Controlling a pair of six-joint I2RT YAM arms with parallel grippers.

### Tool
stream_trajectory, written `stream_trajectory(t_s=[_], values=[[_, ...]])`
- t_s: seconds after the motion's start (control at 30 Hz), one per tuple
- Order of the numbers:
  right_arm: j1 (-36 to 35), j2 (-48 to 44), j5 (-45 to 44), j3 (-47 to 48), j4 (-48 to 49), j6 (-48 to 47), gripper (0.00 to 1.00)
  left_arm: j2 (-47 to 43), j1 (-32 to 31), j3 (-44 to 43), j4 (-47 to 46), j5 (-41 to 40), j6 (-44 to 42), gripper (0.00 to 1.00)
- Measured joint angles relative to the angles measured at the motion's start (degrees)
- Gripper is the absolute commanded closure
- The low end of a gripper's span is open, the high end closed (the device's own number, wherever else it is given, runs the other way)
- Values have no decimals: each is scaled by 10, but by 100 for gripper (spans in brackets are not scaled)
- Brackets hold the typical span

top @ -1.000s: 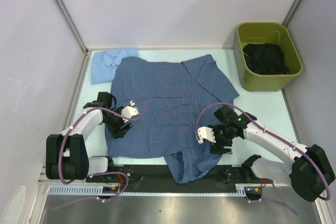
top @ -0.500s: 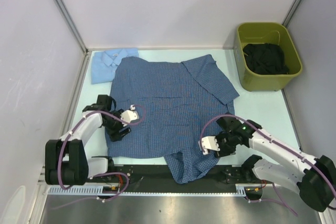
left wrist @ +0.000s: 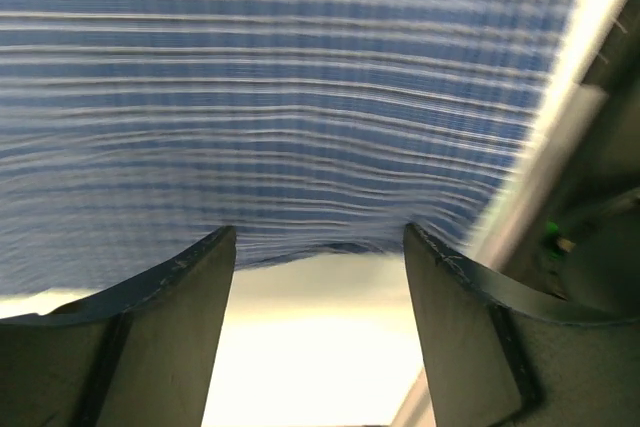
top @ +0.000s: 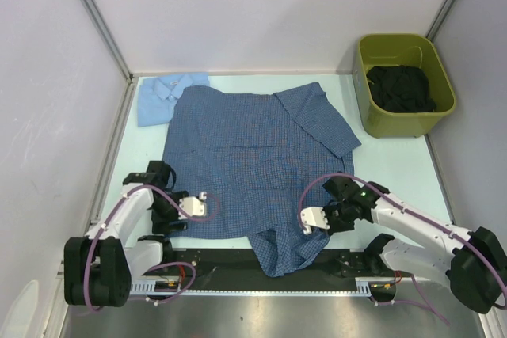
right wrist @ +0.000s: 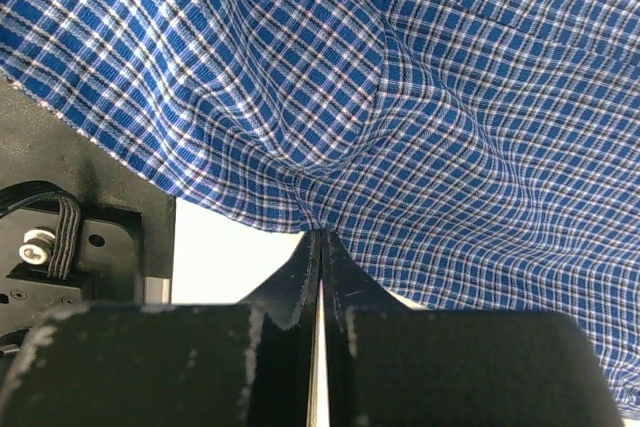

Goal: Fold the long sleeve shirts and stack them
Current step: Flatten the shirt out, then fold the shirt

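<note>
A soft, limp checked shirt point(top: 253, 156) lies spread across the table point(top: 380, 164), with a folded pale blue shirt point(top: 162, 94) at its 11 o'clock corner. The right gripper point(top: 310, 223) pinches the checked hem at 5 o'clock. The left gripper point(top: 190, 213) gapes wide at the 8 o'clock hem, likely the best matching hold.

Pale table point(top: 380, 165) bears checked shirt point(top: 245, 156), pale blue shirt point(top: 157, 99) and green bin point(top: 400, 125).
</note>
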State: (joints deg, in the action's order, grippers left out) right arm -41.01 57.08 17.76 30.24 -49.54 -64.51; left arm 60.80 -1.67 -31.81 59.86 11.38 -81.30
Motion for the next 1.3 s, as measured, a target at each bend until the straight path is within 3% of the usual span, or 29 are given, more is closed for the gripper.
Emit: stream_trajectory(t_s=[0.2,0.3,0.33,0.43,0.6,0.67,0.77,0.8,0.87,1.0,1.13,1.3], values=[[0,18,-4,5,2,4,100,28,-37,21,10,-44,-22,17],[0,24,-6,9,2,5,100,32,-64,29,7,-68,-24,32],[1,26,-8,11,0,4,100,27,-70,34,1,-76,-27,43],[8,28,-8,16,-10,2,100,3,-76,51,-26,-94,-40,55],[57,21,-15,30,-72,-40,100,-11,-76,59,-32,-114,-52,57],[80,16,-18,37,-100,-63,100,-11,-76,59,-32,-116,-54,46],[86,12,-21,44,-125,-83,62,-11,-76,58,-37,-124,-59,31],[83,12,-21,47,-133,-86,40,-12,-76,58,-39,-127,-63,29],[77,12,-23,55,-150,-81,29,-13,-74,54,-40,-127,-63,24],[80,5,-23,103,-187,-80,21,-8,-62,17,0,-101,-57,19],[133,-1,-4,191,-199,-74,20,17,-58,-103,30,-46,-20,18],[247,132,39,324,-161,-30,24,90,-49,-228,-17,39,65,18]])
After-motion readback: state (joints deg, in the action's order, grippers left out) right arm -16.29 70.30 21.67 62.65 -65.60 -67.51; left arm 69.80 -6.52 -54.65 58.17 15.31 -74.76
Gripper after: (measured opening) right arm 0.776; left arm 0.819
